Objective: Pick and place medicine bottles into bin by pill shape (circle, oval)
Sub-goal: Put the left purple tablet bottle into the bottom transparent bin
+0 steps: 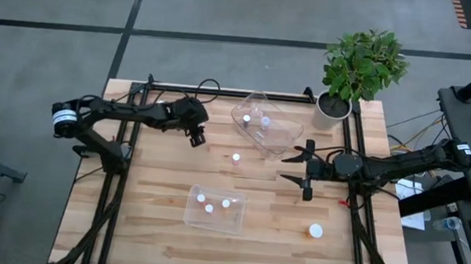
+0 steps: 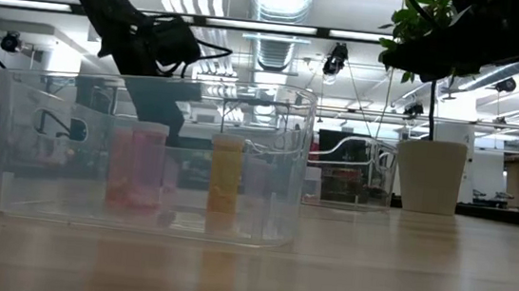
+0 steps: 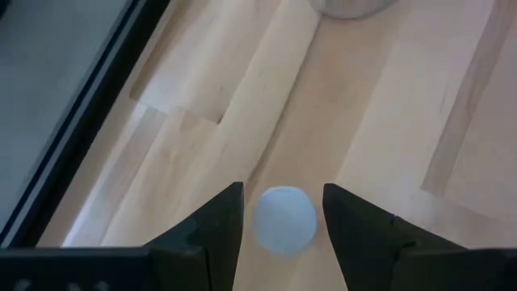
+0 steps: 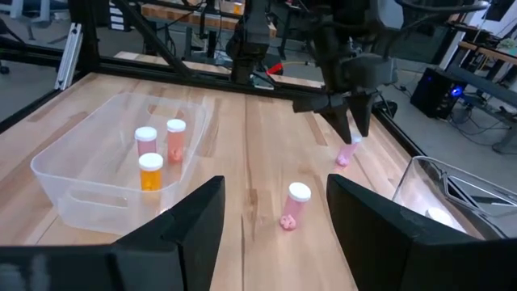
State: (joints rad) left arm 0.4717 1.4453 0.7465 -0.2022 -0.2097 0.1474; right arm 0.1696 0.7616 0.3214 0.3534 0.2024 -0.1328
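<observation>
A small pinkish bottle with a white cap point(image 3: 284, 220) stands on the table left of the middle; it also shows in the right wrist view point(image 4: 347, 153). My left gripper point(image 1: 197, 137) points down over it, open, one finger on either side of the cap with a small gap on each side. Another pinkish bottle point(image 1: 236, 158) stands loose at mid-table. The far clear bin point(image 1: 263, 126) holds two bottles. The near clear bin point(image 1: 214, 209) holds three, one of them orange point(image 4: 151, 171). My right gripper point(image 1: 307, 168) is open and empty at the right, level above the table.
A bottle with a larger white cap point(image 1: 316, 231) stands near the front right. A potted plant point(image 1: 352, 74) stands at the far right corner. A black frame point(image 1: 222, 90) runs along the table's far edge and sides.
</observation>
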